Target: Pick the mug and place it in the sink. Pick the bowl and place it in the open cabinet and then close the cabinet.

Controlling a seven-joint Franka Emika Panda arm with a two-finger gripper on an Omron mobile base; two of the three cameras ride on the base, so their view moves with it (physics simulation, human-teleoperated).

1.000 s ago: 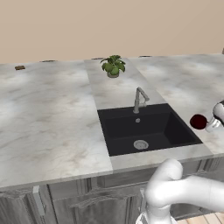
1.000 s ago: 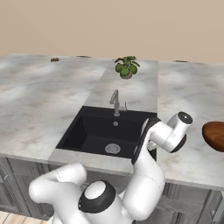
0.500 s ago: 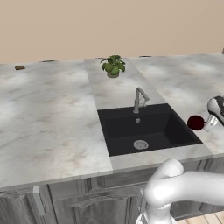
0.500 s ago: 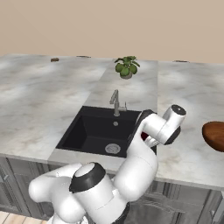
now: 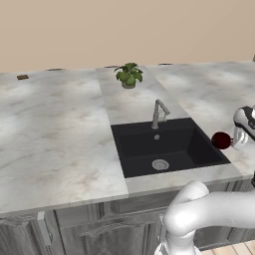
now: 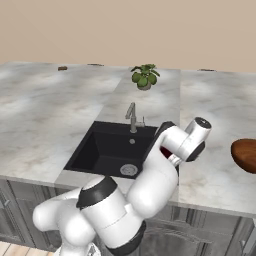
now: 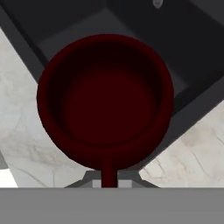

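The small dark red mug [image 5: 220, 141] hangs in the air over the right rim of the black sink [image 5: 149, 144]. My gripper [image 5: 232, 141] is shut on its handle side. In the hand view I look straight down into the mug [image 7: 105, 100], its handle [image 7: 108, 171] pinched at my gripper [image 7: 109, 183], with a corner of the sink [image 7: 192, 52] beneath. From the right base view the hand [image 6: 196, 136] covers most of the mug [image 6: 165, 152]. The brown bowl [image 6: 245, 155] sits on the counter at the far right. The cabinet is under the counter.
A slim silver faucet [image 5: 158, 112] stands at the back of the sink, with a round drain [image 5: 160, 164] in the basin floor. A small potted plant [image 5: 129, 75] is behind it. Grey marble counter [image 5: 55, 129] stretches to both sides.
The gripper has carried the mug a little left, from over the counter toward the sink's right rim. The arm's lower links have swung round and risen.
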